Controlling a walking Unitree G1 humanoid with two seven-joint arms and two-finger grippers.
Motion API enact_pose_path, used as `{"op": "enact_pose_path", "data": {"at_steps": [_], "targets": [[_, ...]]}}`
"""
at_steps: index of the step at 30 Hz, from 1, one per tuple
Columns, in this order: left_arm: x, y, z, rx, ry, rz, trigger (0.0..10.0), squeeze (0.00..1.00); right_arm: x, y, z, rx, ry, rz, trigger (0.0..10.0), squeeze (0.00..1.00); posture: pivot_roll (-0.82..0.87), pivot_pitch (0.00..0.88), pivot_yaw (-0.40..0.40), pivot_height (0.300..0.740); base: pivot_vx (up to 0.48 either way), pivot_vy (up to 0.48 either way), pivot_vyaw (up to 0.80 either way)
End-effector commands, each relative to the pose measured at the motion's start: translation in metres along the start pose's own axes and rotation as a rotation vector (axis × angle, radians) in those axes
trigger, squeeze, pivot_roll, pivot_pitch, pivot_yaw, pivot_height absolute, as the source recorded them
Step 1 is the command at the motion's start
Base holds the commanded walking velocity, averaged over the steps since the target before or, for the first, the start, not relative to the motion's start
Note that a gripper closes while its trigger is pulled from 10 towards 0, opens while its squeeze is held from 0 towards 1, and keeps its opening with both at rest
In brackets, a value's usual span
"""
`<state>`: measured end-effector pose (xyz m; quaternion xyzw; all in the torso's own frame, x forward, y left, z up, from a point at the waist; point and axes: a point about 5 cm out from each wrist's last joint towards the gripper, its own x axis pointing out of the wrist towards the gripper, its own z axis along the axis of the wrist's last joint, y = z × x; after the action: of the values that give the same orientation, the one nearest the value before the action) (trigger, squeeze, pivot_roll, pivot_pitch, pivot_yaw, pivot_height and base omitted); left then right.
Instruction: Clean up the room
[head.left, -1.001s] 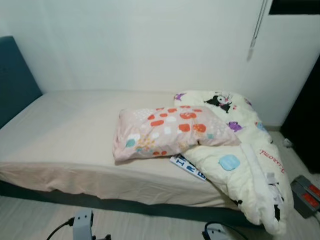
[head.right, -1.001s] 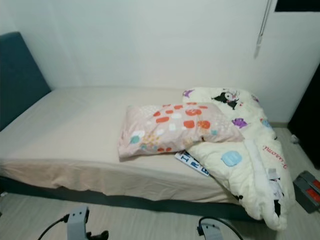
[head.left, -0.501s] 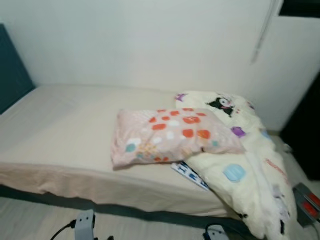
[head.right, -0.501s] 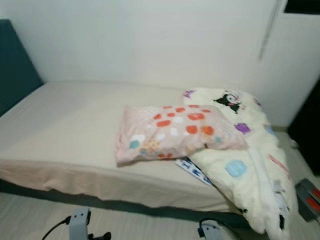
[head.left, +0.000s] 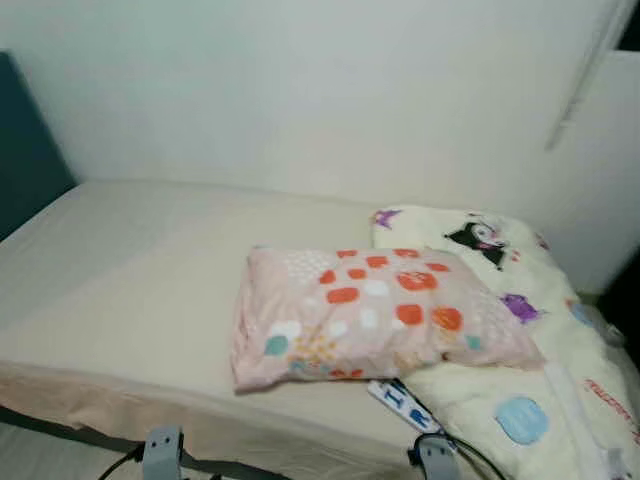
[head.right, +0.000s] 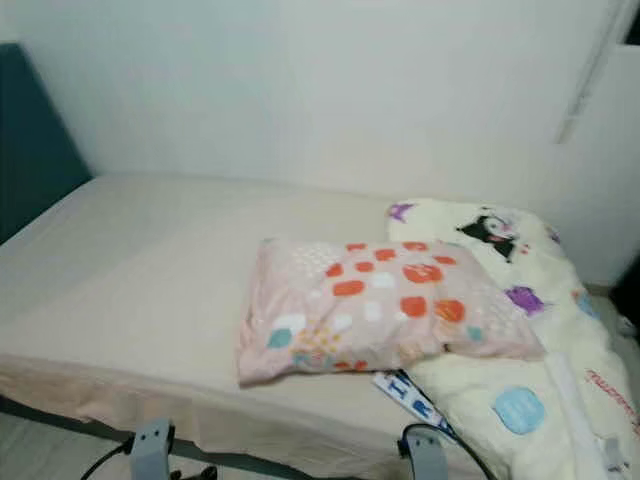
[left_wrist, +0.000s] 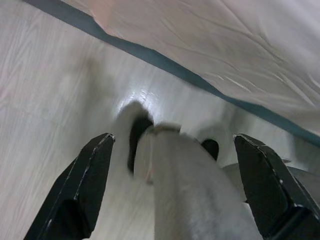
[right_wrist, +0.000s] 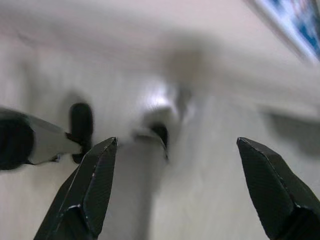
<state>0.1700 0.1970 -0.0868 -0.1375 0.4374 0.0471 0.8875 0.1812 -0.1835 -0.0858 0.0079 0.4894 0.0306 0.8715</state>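
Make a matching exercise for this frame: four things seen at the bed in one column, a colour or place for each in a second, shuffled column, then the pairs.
Things:
1. pillow
2. quilt
3. headboard
4. book

Descriptions:
A. dark teal, at the left end of the bed
B. pink with orange and white spots, lying on the mattress
C. blue and white, poking out from under the pillow's near edge
D. cream with cartoon prints, bunched at the right end of the bed

Pairs: 1-B, 2-D, 3-A, 4-C
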Motion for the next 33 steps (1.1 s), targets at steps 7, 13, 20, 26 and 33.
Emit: {"op": "enact_pose_path", "data": {"at_steps": [7,13,20,26,33], "targets": [[-0.002,0.007,0.000,0.003,-0.005,0.019,10.0,0.00,-0.001,-0.006,0.070,0.433,-0.304,0.049,10.0,0.00,-0.01,0.000,-0.003,0.705,0.000,0.000,0.00],[-0.007,0.019,-0.005,0.011,-0.003,0.034,10.0,0.00,-0.010,-0.023,0.115,0.611,-0.498,0.067,10.0,0.00,0.03,0.000,0.018,0.705,0.000,0.000,0.00],[-0.018,0.042,-0.014,0.045,-0.002,0.041,10.0,0.00,-0.021,-0.052,0.130,0.805,-0.612,0.009,10.0,0.00,0.09,0.035,0.057,0.705,0.000,0.000,0.00],[-0.032,0.068,-0.012,0.082,-0.045,0.050,10.0,0.00,-0.026,-0.069,0.131,0.821,-0.609,-0.070,10.0,0.00,0.15,0.121,0.092,0.705,0.000,0.000,0.00],[-0.034,0.076,-0.005,0.073,-0.073,0.066,10.0,0.00,-0.029,-0.079,0.135,0.791,-0.578,-0.123,10.0,0.00,0.15,0.122,0.080,0.700,0.000,0.000,0.00]]}}
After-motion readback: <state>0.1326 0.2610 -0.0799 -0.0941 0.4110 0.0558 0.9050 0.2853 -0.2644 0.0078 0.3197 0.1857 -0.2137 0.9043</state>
